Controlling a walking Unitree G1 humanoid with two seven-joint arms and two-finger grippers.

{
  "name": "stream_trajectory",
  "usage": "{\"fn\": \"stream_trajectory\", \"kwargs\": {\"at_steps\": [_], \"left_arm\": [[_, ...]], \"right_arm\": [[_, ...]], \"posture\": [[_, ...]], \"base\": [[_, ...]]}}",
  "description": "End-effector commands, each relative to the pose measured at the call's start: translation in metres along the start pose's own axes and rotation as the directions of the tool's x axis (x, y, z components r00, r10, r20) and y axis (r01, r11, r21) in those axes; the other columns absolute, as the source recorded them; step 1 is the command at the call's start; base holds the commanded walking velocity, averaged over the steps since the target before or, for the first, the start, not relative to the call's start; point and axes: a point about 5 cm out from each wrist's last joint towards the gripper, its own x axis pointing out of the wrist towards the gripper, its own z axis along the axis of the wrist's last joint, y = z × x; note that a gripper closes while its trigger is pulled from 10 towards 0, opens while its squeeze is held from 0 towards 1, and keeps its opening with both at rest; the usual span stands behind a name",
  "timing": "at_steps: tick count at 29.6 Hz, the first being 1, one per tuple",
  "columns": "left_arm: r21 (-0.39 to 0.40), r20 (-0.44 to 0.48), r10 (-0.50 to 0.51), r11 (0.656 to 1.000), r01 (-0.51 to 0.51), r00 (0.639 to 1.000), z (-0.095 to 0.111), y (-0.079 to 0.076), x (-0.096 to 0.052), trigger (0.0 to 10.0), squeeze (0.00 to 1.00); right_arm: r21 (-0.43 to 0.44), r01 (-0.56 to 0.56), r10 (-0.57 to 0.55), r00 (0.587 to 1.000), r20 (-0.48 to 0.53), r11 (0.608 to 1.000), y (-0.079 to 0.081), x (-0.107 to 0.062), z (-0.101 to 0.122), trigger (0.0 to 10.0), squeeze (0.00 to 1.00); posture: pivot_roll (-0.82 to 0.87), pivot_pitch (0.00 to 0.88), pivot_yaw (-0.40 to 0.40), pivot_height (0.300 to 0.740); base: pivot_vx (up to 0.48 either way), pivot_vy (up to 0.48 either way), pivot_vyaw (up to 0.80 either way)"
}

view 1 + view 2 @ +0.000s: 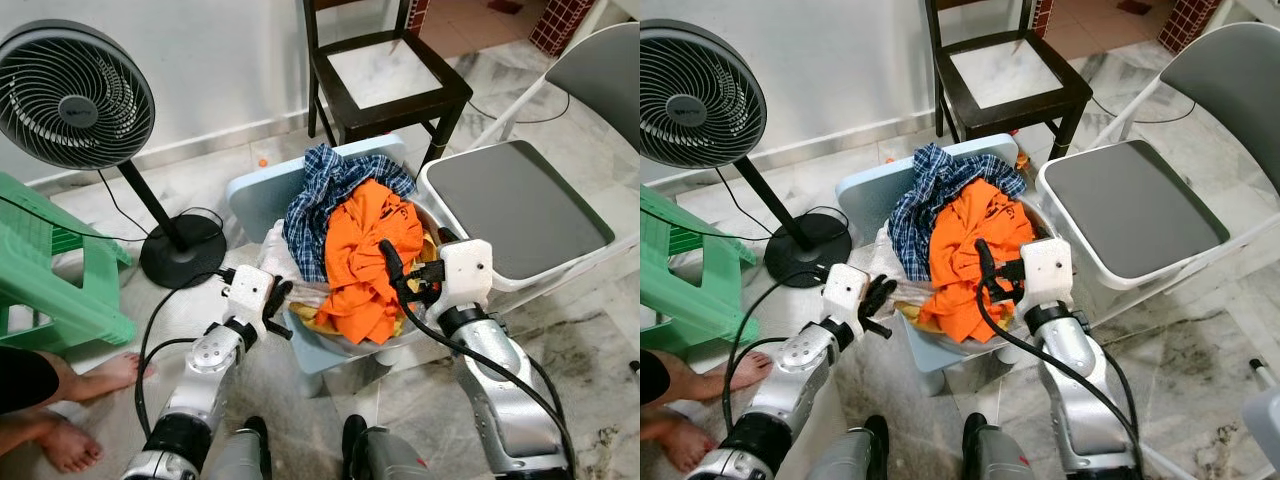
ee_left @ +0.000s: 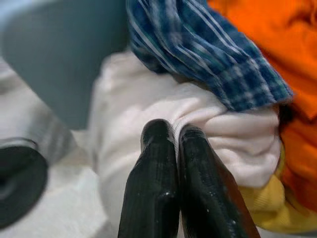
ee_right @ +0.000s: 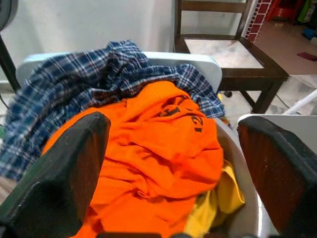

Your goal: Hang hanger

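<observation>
Above the marble floor, my left gripper (image 2: 171,136) pinches the white cloth (image 2: 223,134); my right gripper (image 3: 173,168), spread wide, could snag the orange shirt (image 3: 158,163).

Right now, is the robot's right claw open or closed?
Open. The right gripper has its two black fingers spread wide apart over the orange shirt.

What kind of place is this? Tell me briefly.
Probably a room in a home, used for laundry: a heap of clothes on a chair, a standing fan, a wooden chair and marble floor tiles.
</observation>
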Motion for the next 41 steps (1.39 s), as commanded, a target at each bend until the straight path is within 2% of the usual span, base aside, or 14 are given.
{"fn": "stream_trajectory", "kwargs": {"at_steps": [1, 6, 8, 10, 12, 16, 18, 19, 20, 21, 24, 30, 33, 41], "left_arm": [[0.001, 0.011, 0.030, 1.000, -0.030, 0.999, 0.000, 0.004, -0.007, 0.0, 0.00], [0.017, 0.002, 0.048, 0.999, -0.048, 0.999, -0.006, 0.006, -0.022, 0.0, 0.00], [0.057, 0.096, 0.040, 0.997, -0.046, 0.995, 0.010, 0.004, -0.022, 0.0, 0.00], [0.128, 0.261, 0.038, 0.989, -0.074, 0.964, 0.040, 0.003, -0.025, 0.0, 0.00], [0.166, 0.355, 0.040, 0.980, -0.105, 0.934, 0.059, 0.005, -0.027, 0.0, 0.00], [0.242, 0.464, 0.047, 0.954, -0.178, 0.885, 0.088, 0.012, -0.031, 0.0, 0.00], [0.247, 0.482, 0.056, 0.949, -0.196, 0.875, 0.095, 0.015, -0.031, 0.0, 0.00], [0.259, 0.540, 0.083, 0.931, -0.259, 0.838, 0.116, 0.025, -0.030, 0.0, 0.00], [0.259, 0.540, 0.083, 0.931, -0.259, 0.838, 0.116, 0.025, -0.030, 0.0, 0.00], [0.262, 0.582, 0.095, 0.918, -0.297, 0.808, 0.134, 0.033, -0.029, 0.0, 0.00], [0.272, 0.635, 0.104, 0.897, -0.349, 0.765, 0.161, 0.046, -0.025, 0.0, 0.00], [0.300, 0.693, 0.102, 0.860, -0.414, 0.713, 0.197, 0.066, -0.019, 0.0, 0.00], [0.313, 0.697, 0.090, 0.855, -0.414, 0.712, 0.203, 0.070, -0.014, 0.0, 0.00], [0.359, 0.696, 0.004, 0.864, -0.353, 0.718, 0.219, 0.056, 0.020, 0.0, 0.00]], "right_arm": [[0.009, -0.004, 0.004, 1.000, -0.027, 1.000, -0.001, -0.002, -0.005, 10.0, 0.00], [0.013, -0.010, 0.011, 1.000, -0.028, 1.000, 0.002, 0.002, -0.005, 10.0, 0.00], [0.004, -0.027, 0.027, 0.999, -0.023, 1.000, 0.007, 0.003, -0.005, 10.0, 0.00], [-0.002, -0.033, 0.033, 0.999, -0.017, 0.999, 0.009, 0.002, -0.004, 10.0, 0.00], [-0.003, -0.024, 0.024, 1.000, -0.009, 1.000, 0.010, 0.003, -0.003, 10.0, 0.00], [0.003, -0.006, 0.006, 1.000, 0.000, 1.000, 0.010, 0.004, -0.003, 10.0, 0.00], [0.003, -0.005, 0.005, 1.000, 0.001, 1.000, 0.010, 0.004, -0.003, 10.0, 0.00], [0.004, 0.001, -0.001, 1.000, 0.006, 1.000, 0.010, 0.004, -0.002, 10.0, 0.00], [0.004, 0.001, -0.001, 1.000, 0.006, 1.000, 0.010, 0.004, -0.002, 10.0, 0.00], [0.005, 0.004, -0.004, 1.000, 0.008, 1.000, 0.010, 0.004, -0.002, 10.0, 0.00], [-0.002, 0.013, -0.013, 1.000, 0.005, 1.000, 0.007, 0.004, -0.004, 10.0, 0.00], [-0.006, 0.035, -0.035, 0.999, 0.005, 0.999, 0.005, 0.005, -0.005, 10.0, 0.00], [-0.003, 0.036, -0.036, 0.999, 0.004, 0.999, 0.008, 0.006, -0.006, 10.0, 0.00], [0.016, 0.053, -0.053, 0.999, 0.001, 0.998, 0.014, 0.006, -0.008, 10.0, 0.00]], "posture": [[0.10, 0.302, -0.017, 0.740], [0.11, 0.303, -0.020, 0.740], [0.11, 0.301, -0.021, 0.740], [0.12, 0.301, -0.022, 0.740], [0.12, 0.299, -0.021, 0.740], [0.12, 0.297, -0.020, 0.740], [0.12, 0.295, -0.017, 0.740], [0.12, 0.293, -0.015, 0.740], [0.12, 0.293, -0.015, 0.740], [0.12, 0.292, -0.014, 0.740], [0.13, 0.288, -0.010, 0.740], [0.13, 0.279, -0.002, 0.740], [0.13, 0.277, 0.002, 0.740], [0.12, 0.278, 0.022, 0.740]], "base": [[0.000, 0.000, 0.00], [0.000, 0.000, 0.00], [0.000, 0.000, 0.00], [0.000, 0.000, 0.00], [0.000, 0.000, 0.00], [0.000, 0.000, 0.00], [0.000, 0.000, 0.00], [0.000, 0.000, 0.00], [0.000, 0.000, 0.00], [0.000, 0.000, 0.00], [0.000, 0.000, 0.00], [0.000, 0.000, 0.00], [0.000, 0.000, 0.00], [0.000, 0.000, 0.00]]}}
